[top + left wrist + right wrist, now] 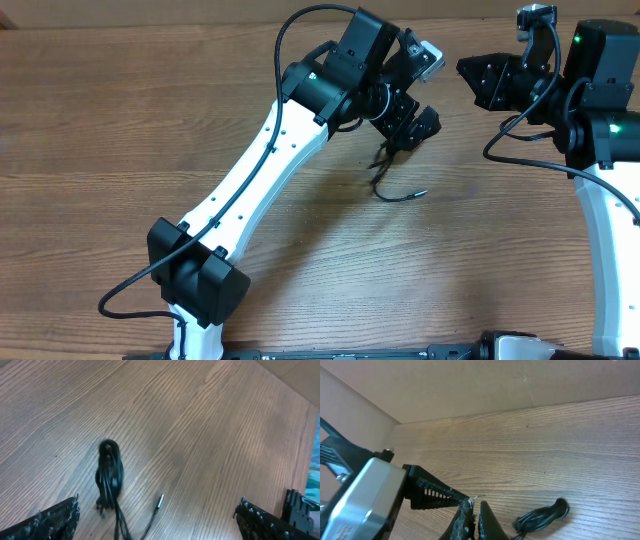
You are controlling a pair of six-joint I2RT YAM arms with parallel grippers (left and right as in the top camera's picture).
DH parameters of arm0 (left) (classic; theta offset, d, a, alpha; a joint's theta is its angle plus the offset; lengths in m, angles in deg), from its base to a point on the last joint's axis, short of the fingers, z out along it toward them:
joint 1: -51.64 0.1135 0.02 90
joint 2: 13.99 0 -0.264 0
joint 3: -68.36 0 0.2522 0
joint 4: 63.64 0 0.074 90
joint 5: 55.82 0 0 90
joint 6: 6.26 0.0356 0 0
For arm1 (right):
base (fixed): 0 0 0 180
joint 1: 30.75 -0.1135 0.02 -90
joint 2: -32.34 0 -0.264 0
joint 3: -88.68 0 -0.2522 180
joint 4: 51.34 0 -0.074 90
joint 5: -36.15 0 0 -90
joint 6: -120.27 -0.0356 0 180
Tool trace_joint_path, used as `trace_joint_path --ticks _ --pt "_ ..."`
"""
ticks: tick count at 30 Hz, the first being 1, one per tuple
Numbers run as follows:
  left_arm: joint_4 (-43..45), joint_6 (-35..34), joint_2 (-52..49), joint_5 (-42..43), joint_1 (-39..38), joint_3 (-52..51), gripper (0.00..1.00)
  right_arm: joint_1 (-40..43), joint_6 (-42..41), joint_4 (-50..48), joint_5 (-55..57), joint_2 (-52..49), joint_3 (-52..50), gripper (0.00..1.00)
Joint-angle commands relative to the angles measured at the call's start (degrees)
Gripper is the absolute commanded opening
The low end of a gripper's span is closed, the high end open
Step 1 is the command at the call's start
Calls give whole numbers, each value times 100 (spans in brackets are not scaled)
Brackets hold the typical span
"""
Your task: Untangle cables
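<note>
While hovering wide apart and empty above the wooden surface (pixel 210 425), looks set for a first grasp: left gripper (pixel 410 130) over the cables (pixel 110 477), nothing pinched yet. Judged as the approach step, with untangling not begun. Cables bundled in one narrow dark coil flat on the surface, between the two fingers in the left wrist view but much nearer the finger at the picture's left. Loose end with a small metal plug (pixel 160 501) angled out beside the coil, toward the middle of the gap. Strands running off the bottom edge, so hard to tell whether any touches the gripper. Next move likely calls for shifting toward the coil, lowering, then closing on one strand or the plug end rather than the whole bunch, so as to draw it free. Right gripper (pixel 478 80) close by to the side, seemingly pressed closed on nothing; probably needed to pin the coil during the pull.
</note>
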Motion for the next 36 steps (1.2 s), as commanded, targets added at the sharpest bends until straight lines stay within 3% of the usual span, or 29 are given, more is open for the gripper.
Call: trace_joint_path --ticks 1,6,8,10,14,17,23,28,36 --pt "13 -79 13 -173 0 4 100 2 -9 -15 -26 96 155 4" --pt "11 -76 13 -221 0 4 100 2 -9 50 205 96 155 5" --pt "15 -76 15 -258 0 4 100 2 9 79 254 96 155 10" --pt "13 -76 15 -343 2 7 100 2 9 94 271 96 155 21" --pt "13 -74 15 -369 2 22 100 2 9 94 273 96 155 58" --pt "13 -76 20 -369 31 24 100 2 9 94 273 96 155 70" --pt "9 -76 74 -365 144 26 100 2 7 94 382 96 155 80" --pt "11 -74 195 -372 273 26 100 2 9 92 481 96 155 100" --pt "-2 -83 304 -973 527 26 100 2 7 190 1093 96 155 100"
